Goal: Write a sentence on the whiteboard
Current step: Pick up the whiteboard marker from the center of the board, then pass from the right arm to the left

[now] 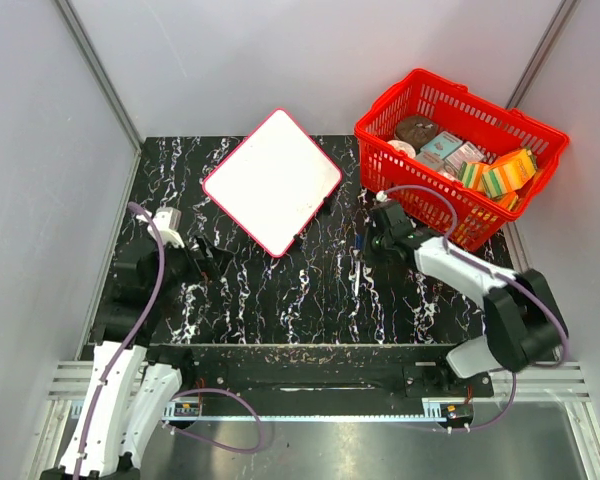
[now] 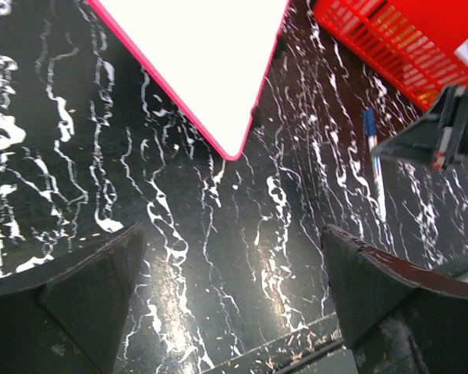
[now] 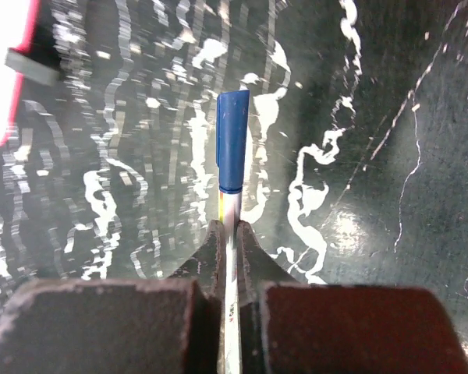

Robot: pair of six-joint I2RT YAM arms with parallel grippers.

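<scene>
The whiteboard (image 1: 272, 182), white with a thin red rim, lies turned like a diamond at the back of the table. Its face is plain white and no sentence is in view on it. One corner of it shows in the left wrist view (image 2: 195, 54). A marker (image 1: 357, 272) with a blue cap (image 3: 232, 140) and a white barrel is held above the black marbled table, right of centre. My right gripper (image 3: 231, 234) is shut on the barrel just below the cap, a little above the table. My left gripper (image 2: 234, 257) is wide open over bare table at the left (image 1: 218, 258), holding nothing.
A red basket (image 1: 400, 160) holding several small packages stands at the back right, just behind my right arm. It also shows in the left wrist view (image 2: 390, 43). Grey walls close in the table on the left, back and right.
</scene>
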